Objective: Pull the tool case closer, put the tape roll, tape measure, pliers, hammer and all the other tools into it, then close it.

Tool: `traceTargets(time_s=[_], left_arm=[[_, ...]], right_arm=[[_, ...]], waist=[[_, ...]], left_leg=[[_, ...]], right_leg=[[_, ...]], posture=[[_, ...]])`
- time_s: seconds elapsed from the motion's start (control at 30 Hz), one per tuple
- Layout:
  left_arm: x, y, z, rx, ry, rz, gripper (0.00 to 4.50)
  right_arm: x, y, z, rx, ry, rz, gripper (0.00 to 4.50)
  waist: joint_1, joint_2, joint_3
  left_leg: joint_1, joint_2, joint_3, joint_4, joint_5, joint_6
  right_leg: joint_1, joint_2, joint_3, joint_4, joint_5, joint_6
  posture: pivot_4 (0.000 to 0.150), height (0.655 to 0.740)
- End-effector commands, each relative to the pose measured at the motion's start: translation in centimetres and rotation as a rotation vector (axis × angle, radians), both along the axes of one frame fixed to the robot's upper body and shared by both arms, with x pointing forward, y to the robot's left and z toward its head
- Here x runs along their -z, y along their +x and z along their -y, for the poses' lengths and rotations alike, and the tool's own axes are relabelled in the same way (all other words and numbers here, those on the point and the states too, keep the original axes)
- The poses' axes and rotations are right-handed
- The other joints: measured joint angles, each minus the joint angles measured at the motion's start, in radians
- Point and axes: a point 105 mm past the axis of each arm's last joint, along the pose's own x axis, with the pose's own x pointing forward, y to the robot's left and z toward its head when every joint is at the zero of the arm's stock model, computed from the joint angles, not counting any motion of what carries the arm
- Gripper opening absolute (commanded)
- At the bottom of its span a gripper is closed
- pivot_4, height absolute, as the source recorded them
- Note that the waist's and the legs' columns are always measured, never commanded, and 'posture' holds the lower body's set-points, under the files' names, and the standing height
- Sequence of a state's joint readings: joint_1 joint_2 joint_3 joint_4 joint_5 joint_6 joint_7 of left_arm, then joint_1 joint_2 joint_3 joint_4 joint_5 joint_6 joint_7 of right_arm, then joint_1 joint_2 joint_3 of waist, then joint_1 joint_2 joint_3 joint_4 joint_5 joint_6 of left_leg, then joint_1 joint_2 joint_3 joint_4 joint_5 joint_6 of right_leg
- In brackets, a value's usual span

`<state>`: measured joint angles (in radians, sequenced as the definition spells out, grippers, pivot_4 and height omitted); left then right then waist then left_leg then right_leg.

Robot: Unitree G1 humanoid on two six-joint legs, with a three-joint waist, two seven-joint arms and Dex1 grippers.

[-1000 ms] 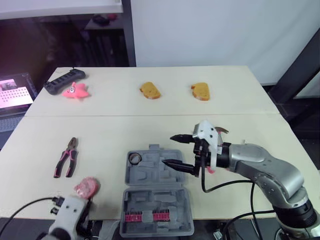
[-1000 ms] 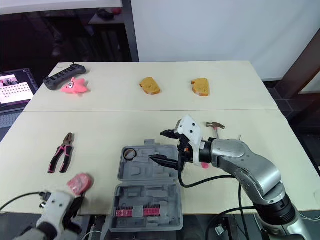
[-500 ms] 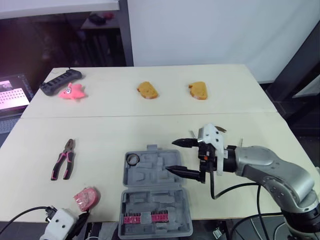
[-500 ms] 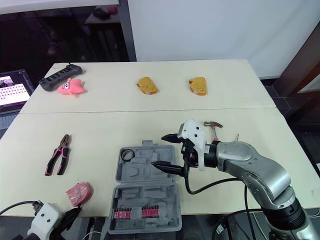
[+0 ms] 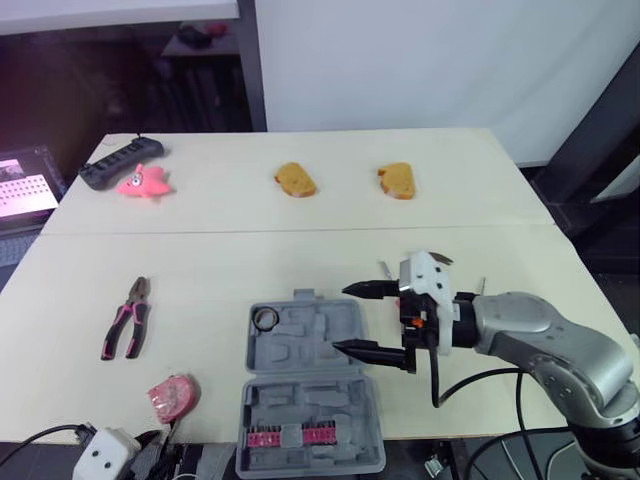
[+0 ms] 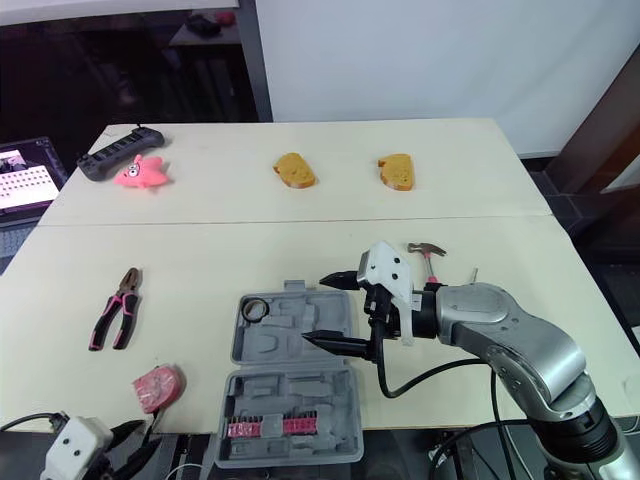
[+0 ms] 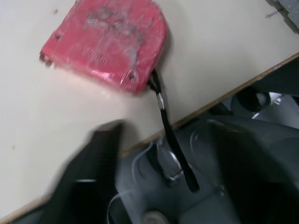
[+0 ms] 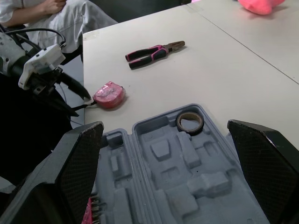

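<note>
While my R claw (image 5: 339,319) hovers wide open & empty over the open grey plastic tool case (image 5: 310,400), the black tape roll (image 5: 266,318) sits in its far-left corner.

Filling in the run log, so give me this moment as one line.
tool case open | tape roll in case | right gripper open over case | left gripper open by tape measure | pliers, hammer on table
</note>
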<state>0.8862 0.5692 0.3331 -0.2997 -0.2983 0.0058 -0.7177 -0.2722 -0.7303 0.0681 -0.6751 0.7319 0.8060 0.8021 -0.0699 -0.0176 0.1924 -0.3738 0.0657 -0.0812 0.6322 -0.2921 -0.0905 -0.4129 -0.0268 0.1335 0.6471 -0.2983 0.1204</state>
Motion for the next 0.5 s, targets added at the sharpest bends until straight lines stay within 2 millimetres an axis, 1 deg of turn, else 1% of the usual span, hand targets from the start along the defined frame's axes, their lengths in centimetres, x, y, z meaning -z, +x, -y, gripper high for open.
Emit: traceTargets(time_s=[0.03,0.13,0.2,0.23,0.33,0.4,0.43,0.5], left_arm=[[-2.8,0.4,-1.0,0.022,0.004,0.024,4.46],[-5.6,0.8,-2.1,0.073,0.004,0.038,4.46],[-7.0,0.9,-2.5,0.092,-0.043,0.029,4.46],[-7.4,0.8,-2.5,0.109,-0.066,0.006,4.46],[-7.8,0.9,-2.5,0.208,-0.068,-0.066,4.46],[-7.6,2.0,-2.6,0.279,-0.029,-0.074,4.46],[-7.5,2.7,-2.6,0.311,-0.025,-0.068,4.46],[-7.3,3.7,-2.4,0.354,-0.036,-0.070,4.46]], right_arm=[[-0.4,-0.4,-0.1,-0.029,0.001,0.031,4.50],[-0.2,-0.3,0.1,-0.032,-0.006,0.031,4.50],[-0.3,-0.1,0.2,-0.032,-0.007,0.032,4.50],[-0.2,-0.1,0.2,-0.032,-0.008,0.032,4.50],[-0.2,0.2,0.2,-0.031,-0.009,0.039,4.50],[-0.2,0.3,0.2,-0.031,-0.009,0.044,4.50],[-0.2,0.4,0.1,-0.030,-0.009,0.045,4.50],[-0.2,0.4,-0.1,-0.031,-0.011,0.048,4.50]], waist=[[0.000,-0.004,0.002],[0.002,-0.007,0.002],[0.002,-0.008,0.002],[0.001,-0.008,0.002],[0.001,-0.007,0.003],[0.001,-0.007,0.003],[0.001,-0.006,0.003],[0.002,-0.006,0.003]], left_leg=[[0.000,0.000,0.000,0.000,0.000,0.000],[-0.001,0.000,0.000,0.001,0.001,-0.001],[-0.001,0.000,0.000,0.001,0.001,-0.001],[-0.001,0.000,0.000,0.001,0.001,-0.001],[0.000,0.000,0.000,0.000,0.001,-0.001],[0.000,0.000,0.000,0.000,0.001,-0.001],[0.000,0.000,0.000,0.000,0.001,-0.001],[0.000,0.000,0.000,0.000,0.001,-0.001]], right_leg=[[0.000,0.000,0.000,0.000,0.000,0.000],[0.000,-0.001,0.000,0.000,0.000,-0.001],[0.000,-0.001,0.000,0.000,0.000,-0.001],[0.000,-0.001,0.000,0.000,0.000,-0.001],[0.000,-0.001,0.000,0.000,0.000,-0.001],[0.000,0.000,0.000,0.000,0.000,0.000],[0.000,0.000,0.000,0.000,0.000,-0.001],[0.000,0.000,-0.001,0.001,0.000,-0.001]], posture=[[0.150,0.7400],[0.150,0.7400],[0.150,0.7400],[0.150,0.7400],[0.150,0.7400],[0.150,0.7400],[0.150,0.7400],[0.150,0.7400]])
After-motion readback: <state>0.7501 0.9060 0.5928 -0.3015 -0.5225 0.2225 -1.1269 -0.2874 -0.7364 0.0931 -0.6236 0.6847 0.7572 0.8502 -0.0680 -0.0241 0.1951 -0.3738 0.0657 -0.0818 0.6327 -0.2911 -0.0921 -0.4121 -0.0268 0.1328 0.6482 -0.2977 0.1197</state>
